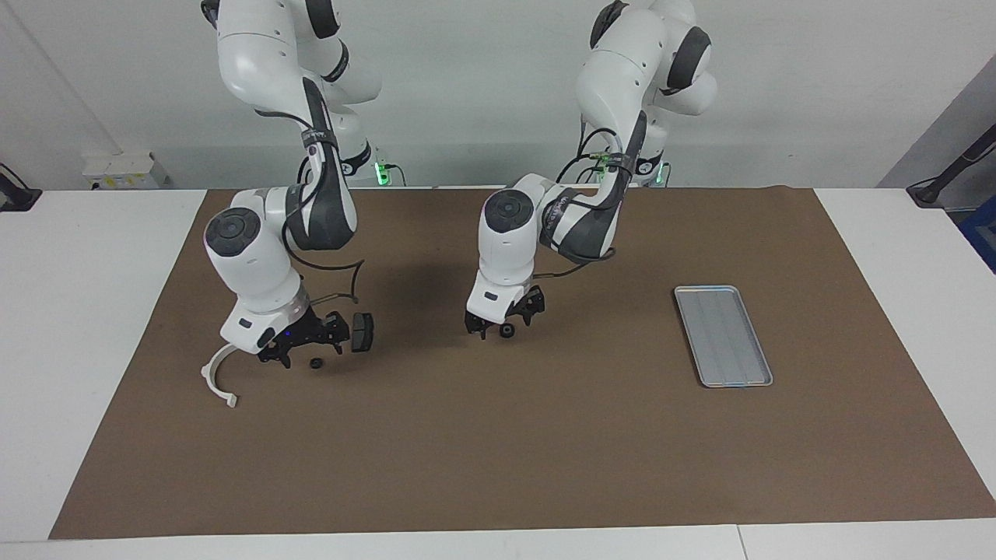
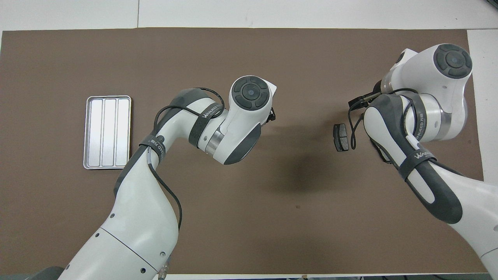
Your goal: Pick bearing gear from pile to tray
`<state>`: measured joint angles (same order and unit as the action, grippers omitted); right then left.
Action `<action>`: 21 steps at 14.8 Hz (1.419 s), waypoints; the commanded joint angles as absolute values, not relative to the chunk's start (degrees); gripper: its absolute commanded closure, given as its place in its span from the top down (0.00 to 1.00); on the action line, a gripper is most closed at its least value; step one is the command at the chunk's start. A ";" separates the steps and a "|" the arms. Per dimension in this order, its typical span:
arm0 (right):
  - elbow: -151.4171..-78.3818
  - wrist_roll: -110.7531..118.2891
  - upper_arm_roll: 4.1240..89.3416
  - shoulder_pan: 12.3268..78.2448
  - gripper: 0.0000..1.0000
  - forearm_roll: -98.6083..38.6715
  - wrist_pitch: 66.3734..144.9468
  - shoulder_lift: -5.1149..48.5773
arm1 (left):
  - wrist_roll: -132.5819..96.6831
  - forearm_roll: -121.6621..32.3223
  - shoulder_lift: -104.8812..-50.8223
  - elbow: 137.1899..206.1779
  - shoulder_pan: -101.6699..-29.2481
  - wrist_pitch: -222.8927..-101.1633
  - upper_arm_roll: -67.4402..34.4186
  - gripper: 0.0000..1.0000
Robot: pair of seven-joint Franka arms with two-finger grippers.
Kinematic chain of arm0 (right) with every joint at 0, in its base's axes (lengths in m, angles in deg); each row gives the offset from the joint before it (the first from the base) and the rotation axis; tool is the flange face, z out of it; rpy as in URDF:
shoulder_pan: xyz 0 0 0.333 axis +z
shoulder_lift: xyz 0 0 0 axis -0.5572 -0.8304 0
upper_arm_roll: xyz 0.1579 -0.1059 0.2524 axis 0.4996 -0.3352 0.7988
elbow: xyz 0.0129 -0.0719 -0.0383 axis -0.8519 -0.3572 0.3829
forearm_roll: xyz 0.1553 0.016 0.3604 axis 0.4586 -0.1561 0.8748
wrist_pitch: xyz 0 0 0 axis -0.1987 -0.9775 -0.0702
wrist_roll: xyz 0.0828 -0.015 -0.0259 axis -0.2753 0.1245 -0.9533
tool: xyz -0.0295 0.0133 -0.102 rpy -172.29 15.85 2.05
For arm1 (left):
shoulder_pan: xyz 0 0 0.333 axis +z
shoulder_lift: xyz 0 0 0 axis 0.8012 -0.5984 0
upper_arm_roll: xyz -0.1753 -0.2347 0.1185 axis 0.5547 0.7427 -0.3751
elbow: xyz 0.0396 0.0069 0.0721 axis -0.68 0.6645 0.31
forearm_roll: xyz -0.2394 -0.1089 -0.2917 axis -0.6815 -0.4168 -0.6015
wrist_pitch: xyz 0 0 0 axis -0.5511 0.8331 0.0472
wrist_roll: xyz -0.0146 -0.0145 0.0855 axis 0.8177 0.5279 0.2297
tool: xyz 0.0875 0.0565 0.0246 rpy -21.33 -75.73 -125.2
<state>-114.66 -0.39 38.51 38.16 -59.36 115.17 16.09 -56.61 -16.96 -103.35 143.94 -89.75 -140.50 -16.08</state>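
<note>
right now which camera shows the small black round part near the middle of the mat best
The facing view. There the small black round part shows on the mat, right by the left gripper, whose jaws are open. In the overhead view the left arm's wrist covers that spot, so the part cannot be seen at all.
</note>
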 commanded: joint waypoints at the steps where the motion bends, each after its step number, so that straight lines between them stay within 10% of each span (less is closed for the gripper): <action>1: -117.41 -1.77 38.74 37.82 0.96 -58.62 117.26 17.12 | -57.17 -17.16 -102.77 146.32 -89.81 -142.47 -16.73 1.00; 14: -122.94 -6.16 38.74 35.88 0.92 -58.62 124.12 15.80 | -59.55 -18.04 -100.31 155.56 -90.77 -149.59 -16.64 0.91; 15: -122.94 -6.16 38.83 35.97 0.92 -58.62 124.12 15.72 | -59.55 -18.04 -100.31 155.47 -90.77 -149.50 -16.64 0.85; 18: -123.38 -5.99 38.83 36.06 0.90 -58.62 124.20 15.63 | -59.55 -18.13 -100.31 155.04 -90.77 -148.80 -16.55 0.26; 21: -123.38 -5.72 38.83 36.06 0.82 -58.62 124.20 15.19 | -60.16 -18.30 -100.22 155.39 -90.77 -148.54 -16.64 0.00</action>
<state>-122.58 -4.24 38.30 36.68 -59.36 122.69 15.32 -58.94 -17.64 -102.15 152.35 -90.13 -148.04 -15.86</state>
